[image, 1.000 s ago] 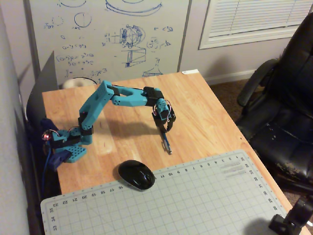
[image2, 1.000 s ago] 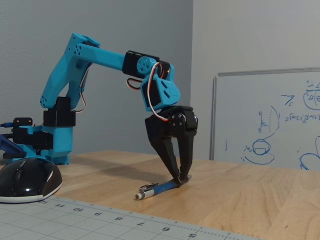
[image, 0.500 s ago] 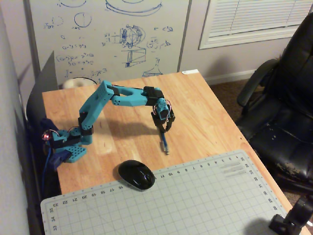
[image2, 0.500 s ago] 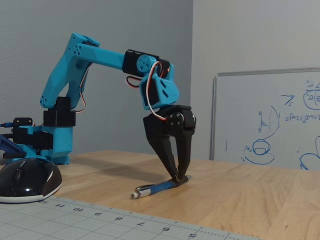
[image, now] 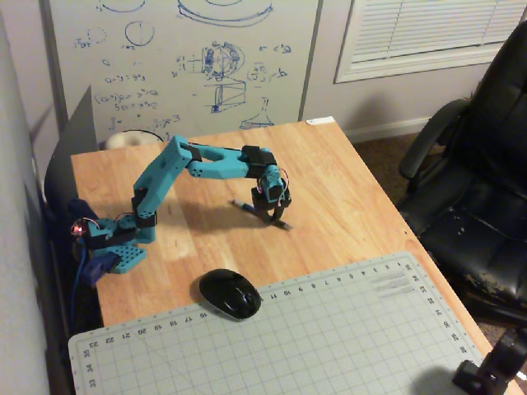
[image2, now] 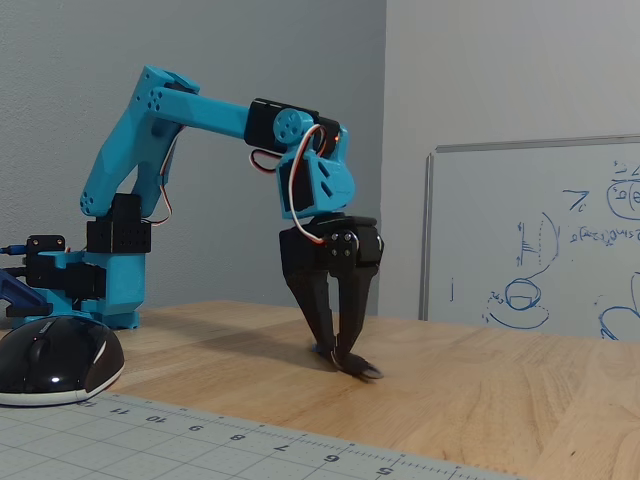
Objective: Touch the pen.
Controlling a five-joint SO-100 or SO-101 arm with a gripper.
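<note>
Black mouse (image2: 55, 355) sits nearest the lens in the low fixed view, on the edge of a grey-green cutting mat (image2: 200, 445) w/ a printed ruler strip. In the high fixed view same mouse (image: 230, 294) straddles the mat's (image: 329, 329) top edge, well clear of the work area, so prob just parked there, not part of the job.

Blue arm is folded over w/ wrist pointing nearly straight down, which puts the gripper (image2: 345, 362) tips right at table level. Jaws look nearly closed, converging to a point at the bottom; can't tell for sure if they pinch anything or just rest on it. The pen (image: 244, 204) lies flat on the wood directly under/beside the fingers: in the high view a thin dark line w/ pale tip pokes out left of the gripper (image: 278, 220). In the low view only a small dark end (image2: 368, 371) shows at the fingertips, touching or v. close. Judgement: touch is made or all but made; approach from above suits a thin flat object.

Surface: light wood-grain table (image: 346, 189), bare around the gripper. Room: whiteboard (image: 181, 58) w/ blue sketches leaning behind, window blinds (image: 428, 29) upper right, black office chair (image: 478, 181) at the table's right side, grey wall.
</note>
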